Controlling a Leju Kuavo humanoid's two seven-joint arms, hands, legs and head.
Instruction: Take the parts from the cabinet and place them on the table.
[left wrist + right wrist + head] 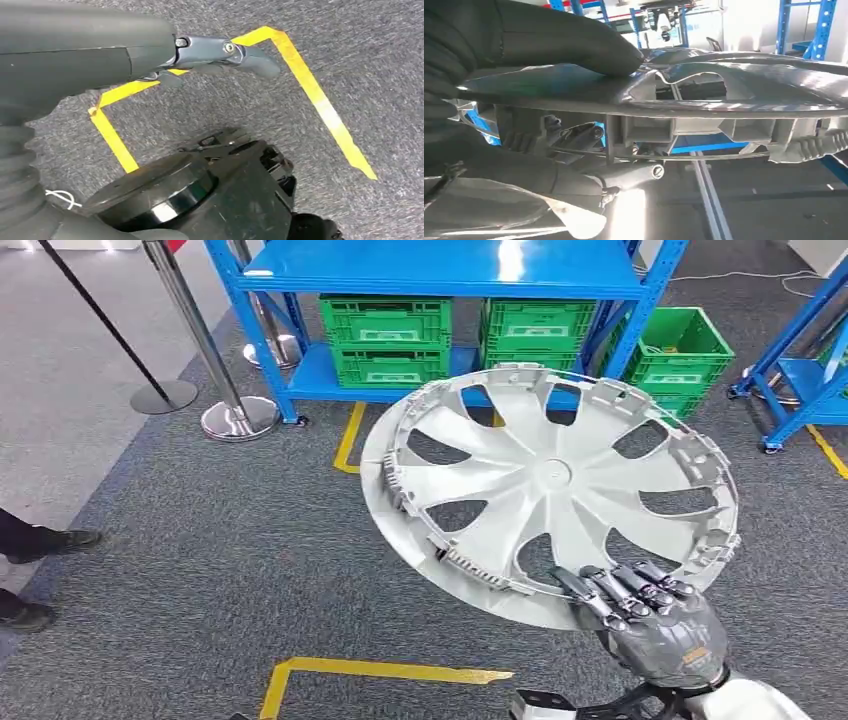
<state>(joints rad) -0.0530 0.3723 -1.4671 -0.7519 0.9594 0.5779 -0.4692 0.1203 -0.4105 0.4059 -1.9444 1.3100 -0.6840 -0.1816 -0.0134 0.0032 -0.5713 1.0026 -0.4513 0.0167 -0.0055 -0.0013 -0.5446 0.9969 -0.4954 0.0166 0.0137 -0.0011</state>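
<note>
**Right hand carrying the wheel cover over the floor**

In the head view we see the right hand (655, 630) raised in front of the body, fingers (620, 592) curled over the near rim of the silver wheel cover (550, 485). In the right wrist view the thumb (574, 47) lies on one face of the wheel cover (724, 95) while a finger (634, 175) presses from the other face, so the hand is clamped on the rim. The cover is held tilted, inner side with its clips toward the camera, above the grey carpet floor (250, 560).

The left hand (215, 52) hangs over the floor with nothing in it; we see one finger extended, and we cannot tell how the others lie.

Ahead stands the blue shelf (440, 265), with green crates (385, 340) on its lower level and a further green crate (680, 350) on the floor beside its right post. Yellow tape (380, 672) marks the carpet. Stanchion bases (238, 418) stand left of the shelf. A person's shoes (45, 540) show at the left edge.

The cover hides the floor and part of the lower shelf behind it. The right forearm is cut off by the bottom edge.
</note>
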